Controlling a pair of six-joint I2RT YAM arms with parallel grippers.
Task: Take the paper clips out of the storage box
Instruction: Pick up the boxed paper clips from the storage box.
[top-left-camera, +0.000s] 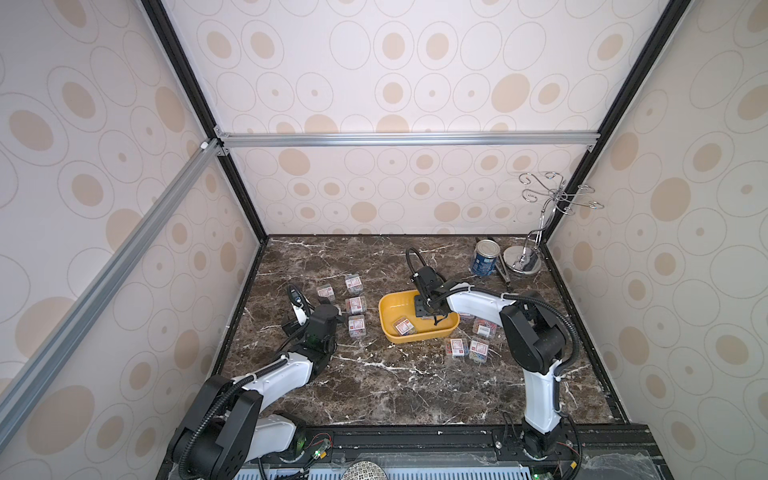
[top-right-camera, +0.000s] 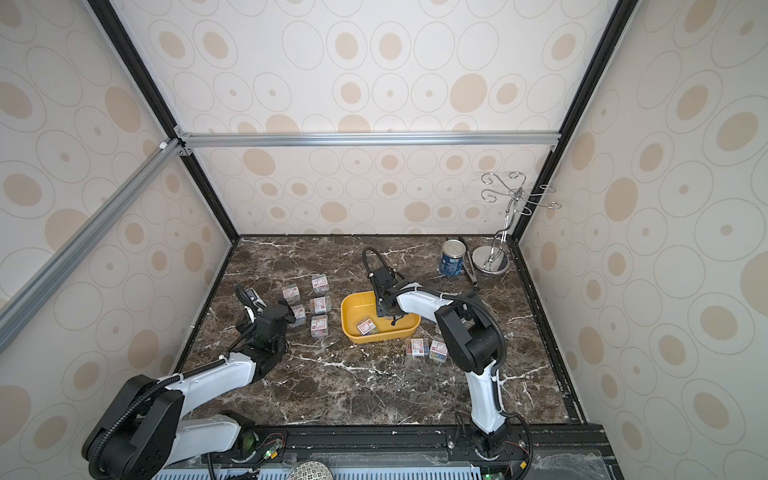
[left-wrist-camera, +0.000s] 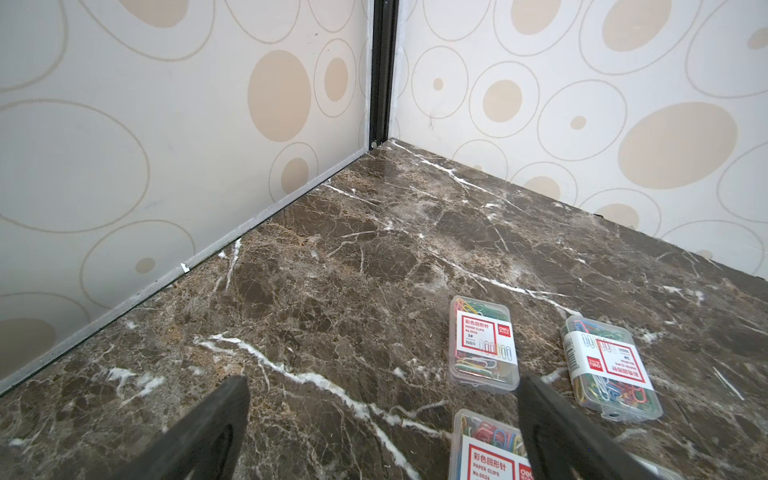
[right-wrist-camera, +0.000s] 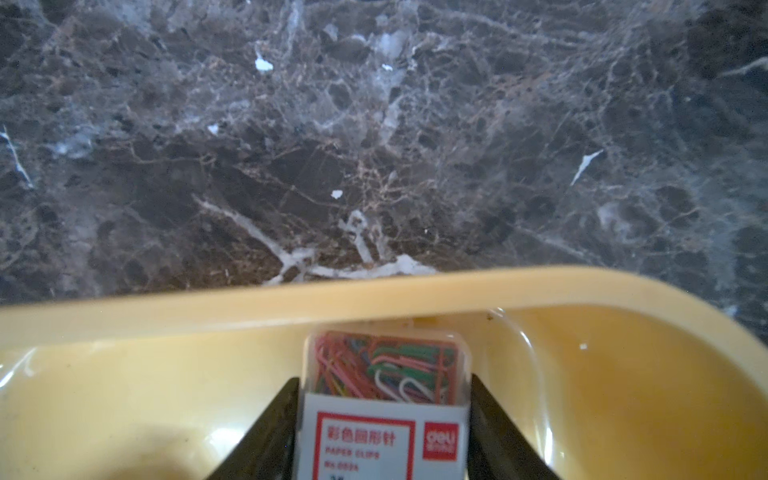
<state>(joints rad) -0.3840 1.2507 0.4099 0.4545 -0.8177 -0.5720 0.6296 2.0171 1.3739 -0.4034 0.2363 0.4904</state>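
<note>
One clip box (right-wrist-camera: 384, 399) sits inside the storage box (right-wrist-camera: 249, 303), label up, close to a long wall. The right end effector (right-wrist-camera: 384, 380) reaches down into the tray w/ a finger flat against each side of it, so it's clenched on that box. It takes the plain sides, prob. so the pads meet flat plastic. Can't tell if it's off the tray floor yet.

A second clip box (top-left-camera: 404, 326) lies loose nr the tray's near wall, apart from the grip, so a snag looks unlikely.

The rest are out already: a left cluster (top-left-camera: 355, 304) & a right cluster (top-left-camera: 456, 348) on the bench (top-left-camera: 374, 382), either side of the tray. Prob. each arm unloads on its own side.

The left end effector (left-wrist-camera: 382, 380) hangs wide open & empty just beside its cluster, clear of the tray.
</note>
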